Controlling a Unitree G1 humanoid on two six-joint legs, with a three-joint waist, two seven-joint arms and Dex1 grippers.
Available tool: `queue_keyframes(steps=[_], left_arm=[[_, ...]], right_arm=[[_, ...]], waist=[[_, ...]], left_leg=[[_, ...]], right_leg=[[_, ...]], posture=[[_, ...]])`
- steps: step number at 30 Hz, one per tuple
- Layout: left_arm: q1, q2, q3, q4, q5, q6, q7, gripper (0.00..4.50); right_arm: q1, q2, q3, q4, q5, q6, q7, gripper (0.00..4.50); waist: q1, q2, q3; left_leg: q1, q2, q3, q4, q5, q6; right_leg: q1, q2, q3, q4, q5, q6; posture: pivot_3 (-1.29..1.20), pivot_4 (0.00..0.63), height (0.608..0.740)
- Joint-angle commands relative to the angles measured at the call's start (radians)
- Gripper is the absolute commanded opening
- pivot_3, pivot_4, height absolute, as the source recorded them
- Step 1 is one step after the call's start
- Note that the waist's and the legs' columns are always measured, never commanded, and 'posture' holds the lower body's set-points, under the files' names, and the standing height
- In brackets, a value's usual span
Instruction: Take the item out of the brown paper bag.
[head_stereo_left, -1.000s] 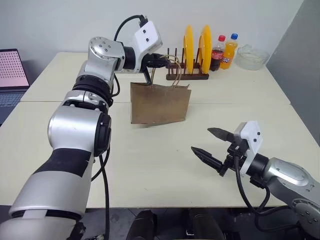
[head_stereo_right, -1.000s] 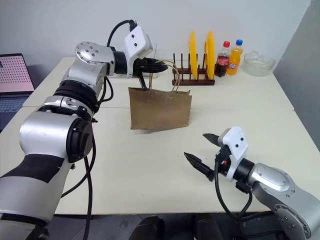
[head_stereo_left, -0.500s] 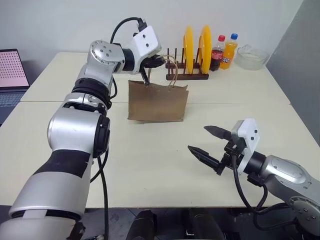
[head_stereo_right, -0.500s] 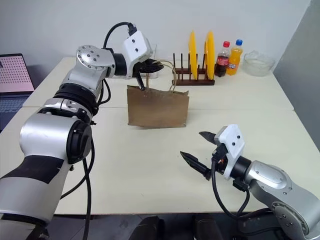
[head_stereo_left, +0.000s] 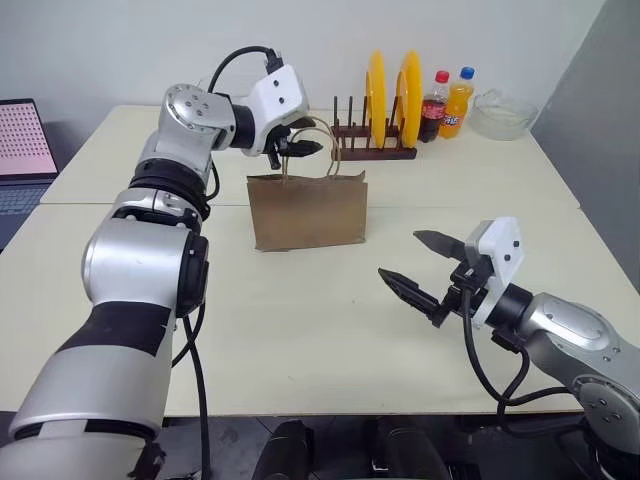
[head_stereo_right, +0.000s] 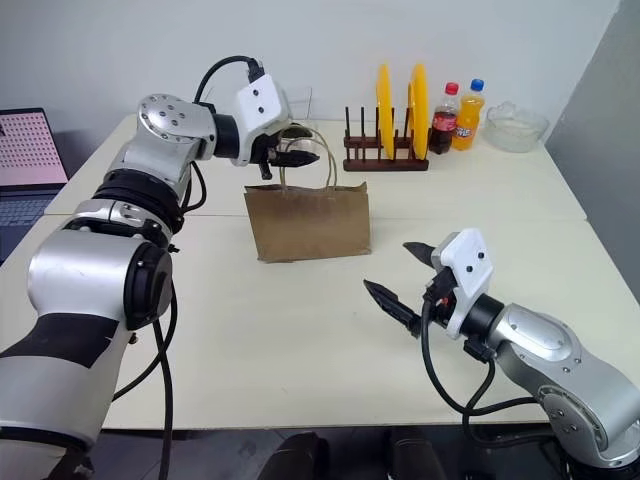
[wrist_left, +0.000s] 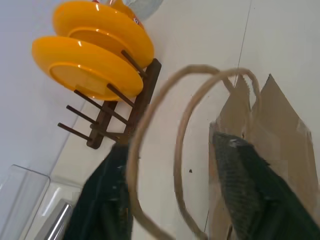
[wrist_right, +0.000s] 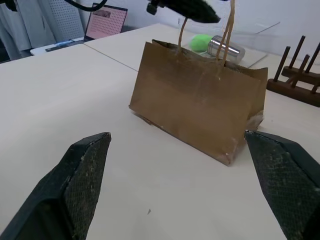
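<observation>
The brown paper bag (head_stereo_left: 307, 208) stands upright on the table, left of centre. Its two tan loop handles (wrist_left: 186, 120) rise between the fingers of my left gripper (head_stereo_left: 303, 148), which hovers open just above the bag's top edge without pinching them. The item is hidden inside the bag. My right gripper (head_stereo_left: 400, 255) hangs open and empty over the near right part of the table, pointing toward the bag and well short of it.
A wooden rack with two yellow plates (head_stereo_left: 390, 90) stands behind the bag. A cola bottle (head_stereo_left: 435, 105), an orange soda bottle (head_stereo_left: 458, 102) and a glass bowl (head_stereo_left: 503, 113) sit at the back right. A laptop (head_stereo_left: 20, 150) is far left. A silver can (wrist_right: 226, 48) and a green ball (wrist_right: 202, 42) lie behind the bag.
My left gripper, shut on the handles a second ago, has opened and shifted left. The bag moved left with it and now stands level. My right gripper edged up slightly.
</observation>
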Motion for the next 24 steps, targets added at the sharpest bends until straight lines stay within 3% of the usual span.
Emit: queue_keyframes(steps=[1,5,13,24], left_arm=[[0.004,0.026,0.008,-0.022,-0.012,0.0,-0.027,3.39],[0.016,0.047,0.019,-0.03,-0.028,0.01,-0.072,4.49],[0.065,0.104,0.05,-0.048,-0.073,0.038,-0.141,4.49],[0.203,0.208,0.18,-0.175,-0.25,0.155,-0.225,4.49]], right_arm=[[-0.017,-0.006,-0.017,-0.015,-0.008,-0.026,0.008,4.5],[-0.023,-0.005,-0.01,-0.009,-0.014,-0.027,0.022,4.5],[-0.041,-0.01,0.007,0.01,-0.031,-0.035,0.053,4.5],[-0.064,0.016,-0.001,0.025,-0.037,-0.078,0.063,4.5]], waist=[[0.0,0.0,0.0],[0.0,0.0,0.0],[-0.002,0.0,0.0],[-0.007,0.0,0.0]], left_leg=[[0.0,0.0,0.0,0.0,0.0,0.0],[0.0,0.0,0.0,0.0,0.0,0.0],[0.001,0.0,0.0,0.0,0.0,0.0],[0.001,0.0,0.0,0.0,0.0,0.0]], right_leg=[[0.0,0.0,0.0,0.0,0.0,0.0],[0.0,0.0,0.0,0.0,0.0,0.0],[0.0,0.0,0.0,0.001,0.0,-0.001],[0.0,0.0,0.0,0.001,0.002,-0.003]], posture=[[0.0,0.15,0.74],[0.0,0.15,0.74],[0.0,0.15,0.74],[0.0,0.15,0.74]])
